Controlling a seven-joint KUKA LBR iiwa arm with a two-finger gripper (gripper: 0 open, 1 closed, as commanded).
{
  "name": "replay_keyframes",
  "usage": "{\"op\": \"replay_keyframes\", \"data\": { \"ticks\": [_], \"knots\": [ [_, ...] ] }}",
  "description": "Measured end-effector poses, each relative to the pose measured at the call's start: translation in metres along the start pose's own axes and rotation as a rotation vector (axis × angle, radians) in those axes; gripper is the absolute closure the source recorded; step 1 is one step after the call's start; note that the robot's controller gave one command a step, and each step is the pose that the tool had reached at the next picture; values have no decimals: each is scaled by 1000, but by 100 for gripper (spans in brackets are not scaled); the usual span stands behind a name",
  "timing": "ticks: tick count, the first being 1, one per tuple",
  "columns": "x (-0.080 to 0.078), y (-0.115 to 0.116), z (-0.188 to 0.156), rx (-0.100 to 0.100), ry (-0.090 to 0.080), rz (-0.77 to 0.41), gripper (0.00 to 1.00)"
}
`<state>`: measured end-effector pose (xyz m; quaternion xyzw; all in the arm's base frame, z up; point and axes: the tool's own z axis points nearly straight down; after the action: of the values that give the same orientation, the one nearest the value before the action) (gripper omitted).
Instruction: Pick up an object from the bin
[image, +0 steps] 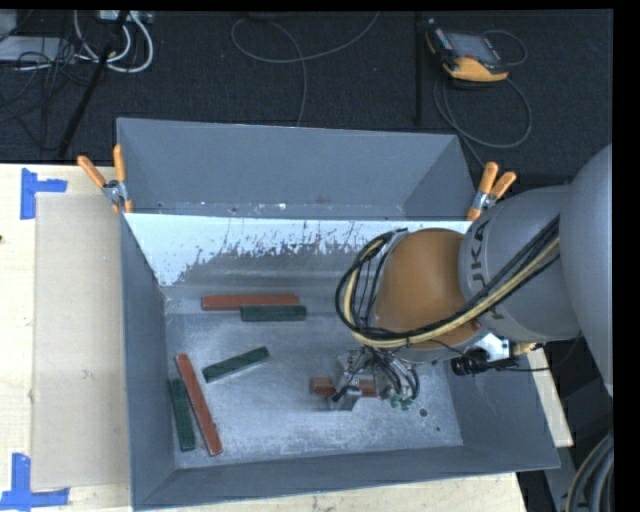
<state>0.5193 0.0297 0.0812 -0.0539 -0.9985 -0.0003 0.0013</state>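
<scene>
My gripper (350, 392) is low over the bin floor at centre right, under the orange cover. Its fingertips are down at a short reddish-brown stick (322, 386) that lies flat on the floor; part of the stick is hidden by the fingers. I cannot make out whether the fingers grip it. A dark green stick (236, 363) lies at a slant to the left of the gripper, well apart from it.
Near the back wall lie a long reddish-brown stick (250, 300) and a dark green stick (272, 314) side by side. At the front left a reddish-brown stick (198, 404) and a dark green stick (181, 414) lie together. The arm with its cables covers the bin's right side.
</scene>
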Motion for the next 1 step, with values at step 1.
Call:
{"op": "replay_keyframes", "data": {
  "ticks": [1],
  "knots": [
    [-22,-39,-69,2,-10,-4,100]
  ]
}}
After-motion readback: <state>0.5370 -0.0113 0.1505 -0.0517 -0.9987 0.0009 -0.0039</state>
